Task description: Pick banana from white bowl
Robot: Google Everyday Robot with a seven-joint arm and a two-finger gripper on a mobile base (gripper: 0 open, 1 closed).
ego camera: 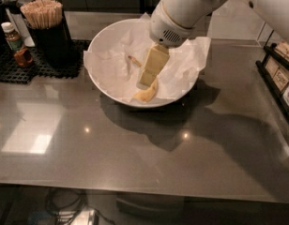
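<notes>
The gripper (146,80) reaches down into the white bowl (111,34), right over the middle of the banana (147,96); whether it is clamped on the fruit cannot be told. The banana lies on crumpled paper (111,67) inside the bowl, which stands on the grey table (135,163)

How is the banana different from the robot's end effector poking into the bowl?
The banana is brighter yellow and curved; the end effector is paler and blocky. The banana lies low in the white bowl; the end effector slants down over it from above. Both are yellowish and sit inside the bowl.
</notes>
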